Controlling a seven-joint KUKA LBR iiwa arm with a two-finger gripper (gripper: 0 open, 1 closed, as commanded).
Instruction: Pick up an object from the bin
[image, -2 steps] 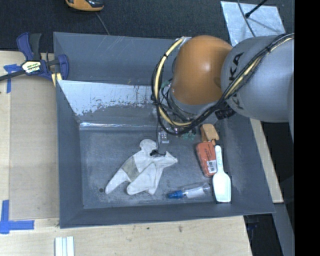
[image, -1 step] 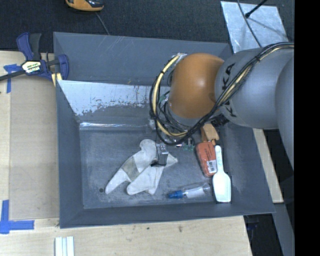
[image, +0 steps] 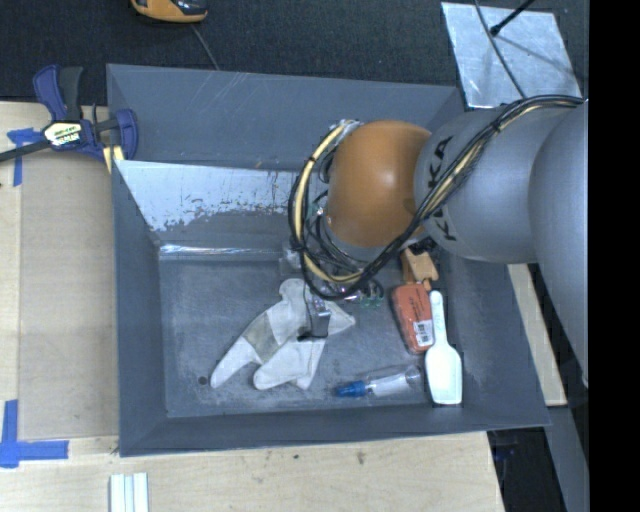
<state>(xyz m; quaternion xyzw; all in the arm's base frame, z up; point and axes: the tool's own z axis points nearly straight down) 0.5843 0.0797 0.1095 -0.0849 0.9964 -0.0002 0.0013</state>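
Presently gripper (image: 318, 322) sits low on a white crumpled cloth (image: 275, 350), centre of the bin (image: 140, 330) floor. Released or clenched: cannot tell. Risk, as judged: limp cloth may slip free or lift by one fold only. Red packet (image: 408, 315), near on the right-wall side, might snag.

The cloth (image: 272, 345) is white, the packet (image: 408, 316) red, the bin (image: 138, 320) grey.
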